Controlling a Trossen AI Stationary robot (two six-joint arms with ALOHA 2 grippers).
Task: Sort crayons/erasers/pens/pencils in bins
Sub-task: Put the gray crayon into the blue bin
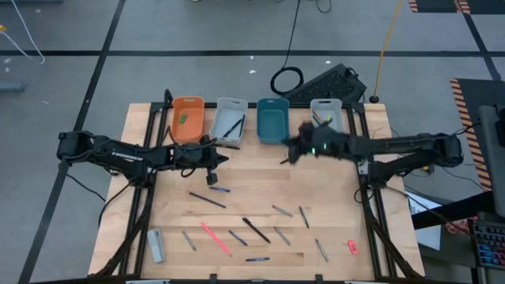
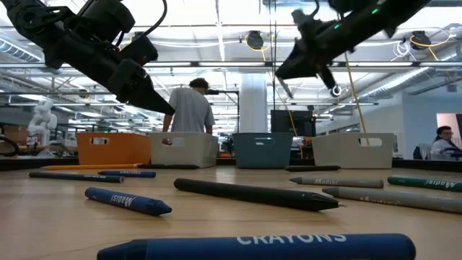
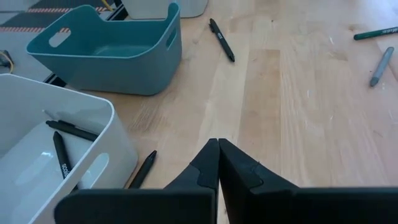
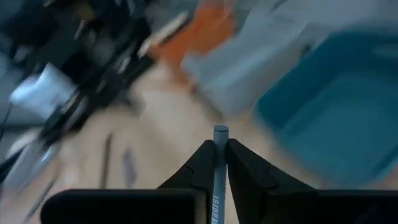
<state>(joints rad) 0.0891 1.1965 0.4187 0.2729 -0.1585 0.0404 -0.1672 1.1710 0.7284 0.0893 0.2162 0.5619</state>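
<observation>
Right gripper clamps a slim grey crayon upright beside the teal bin. Left gripper: fingers pressed together, empty.

Both arms are matt black, built of slim tubular links with bulkier rounded joint housings, and thin black cables loop along them. The left arm carries small white lettering on its forearm link, while the right arm shows a small green light near its wrist. Each hand ends in two black, wedge-shaped fingers with angular faceted sides tapering to narrow tips.
</observation>
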